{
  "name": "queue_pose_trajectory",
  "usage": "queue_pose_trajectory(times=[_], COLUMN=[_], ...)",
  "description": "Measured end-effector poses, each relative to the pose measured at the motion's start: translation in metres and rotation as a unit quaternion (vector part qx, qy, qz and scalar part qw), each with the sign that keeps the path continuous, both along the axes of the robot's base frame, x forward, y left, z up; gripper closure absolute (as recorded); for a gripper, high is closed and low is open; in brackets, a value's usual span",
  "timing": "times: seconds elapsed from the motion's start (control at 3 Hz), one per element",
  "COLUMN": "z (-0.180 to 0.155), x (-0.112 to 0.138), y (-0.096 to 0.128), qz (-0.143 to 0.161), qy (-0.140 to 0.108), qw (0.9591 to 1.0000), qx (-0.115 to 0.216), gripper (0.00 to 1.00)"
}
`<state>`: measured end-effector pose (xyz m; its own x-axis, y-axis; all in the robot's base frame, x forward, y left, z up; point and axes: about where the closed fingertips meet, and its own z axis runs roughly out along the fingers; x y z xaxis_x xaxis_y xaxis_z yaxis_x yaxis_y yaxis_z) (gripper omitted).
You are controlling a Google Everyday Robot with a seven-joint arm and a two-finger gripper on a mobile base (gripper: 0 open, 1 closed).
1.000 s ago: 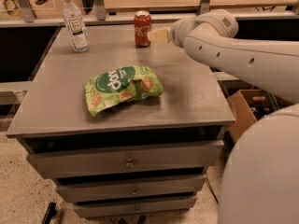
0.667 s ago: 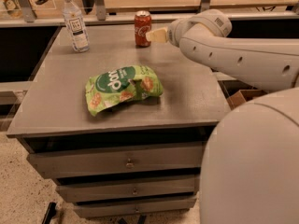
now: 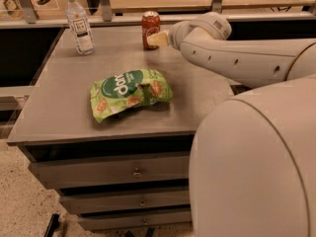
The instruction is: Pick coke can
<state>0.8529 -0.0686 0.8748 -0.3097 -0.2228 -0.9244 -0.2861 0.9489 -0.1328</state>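
The coke can (image 3: 150, 22), red with a silver top, stands upright at the back of the grey table (image 3: 64, 102), near the middle of its far edge. My gripper (image 3: 154, 40), cream-coloured at the end of the white arm (image 3: 237, 58), reaches in from the right. It sits right at the can's lower right side. I cannot tell whether it is touching the can.
A clear plastic bottle (image 3: 79, 22) with a white cap stands at the back left. A green snack bag (image 3: 129, 93) lies in the middle of the table. Drawers (image 3: 133, 172) run below the front edge. The robot's white body (image 3: 256, 167) fills the lower right.
The gripper has moved a little left and down, closing in on the can's right side. The can, bottle and bag have not moved.
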Motion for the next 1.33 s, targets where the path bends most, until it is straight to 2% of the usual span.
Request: queue_pose_trajectory(times=[0.33,1.0,1.33], z=[-0.001,0.000,-0.008], x=[0.012,0.042,0.045], y=[0.018,0.038,0.048], qz=[0.010,0.016,0.023], qy=[-0.006,-0.024,-0.020], qw=[0.9999,0.9993,0.9992], qx=[0.010,0.023,0.027], gripper=[0.00,0.00,0.00])
